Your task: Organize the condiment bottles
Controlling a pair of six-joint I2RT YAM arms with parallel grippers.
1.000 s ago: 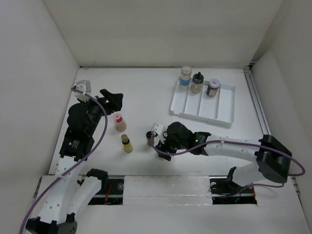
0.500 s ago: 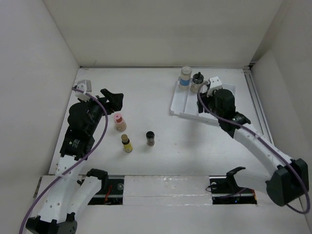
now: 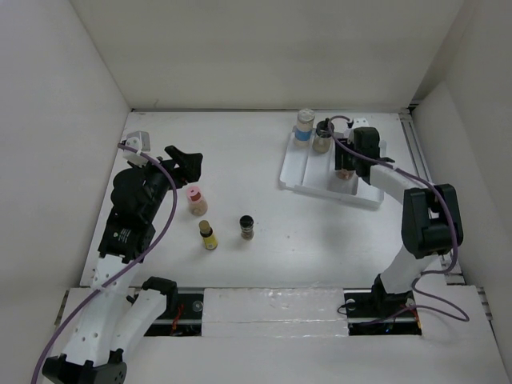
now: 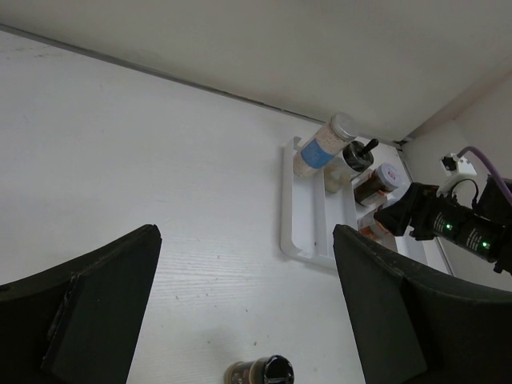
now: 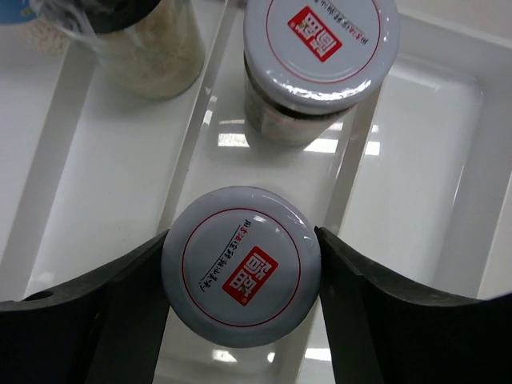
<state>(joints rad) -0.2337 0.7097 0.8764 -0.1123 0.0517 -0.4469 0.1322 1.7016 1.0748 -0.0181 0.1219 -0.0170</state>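
Note:
My right gripper [image 5: 240, 268] is shut on a condiment jar with a white, red-printed lid [image 5: 240, 266], over the middle channel of the white tray [image 3: 308, 172]. A matching jar [image 5: 320, 40] stands just behind it, and a beige-filled jar [image 5: 148, 48] stands in the channel to its left. In the top view the right gripper [image 3: 346, 164] hides most of both jars. A blue-labelled jar [image 3: 304, 126] and a dark-capped bottle [image 3: 323, 136] stand at the tray's far end. On the table stand a pink bottle [image 3: 196, 200], a yellow one [image 3: 208, 234] and a dark-lidded one [image 3: 247, 227]. My left gripper [image 3: 182, 160] is open and holds nothing.
White walls close the table on the left, back and right. The tray's right channel [image 5: 416, 160] holds nothing near my fingers. In the left wrist view the dark-lidded bottle [image 4: 260, 374] stands below my open fingers [image 4: 104, 296], with the tray [image 4: 308, 240] beyond.
The right arm has swung from beside the dark-lidded bottle at mid table to the tray, and is now over its middle channel with a jar in its jaws. The left arm has not moved.

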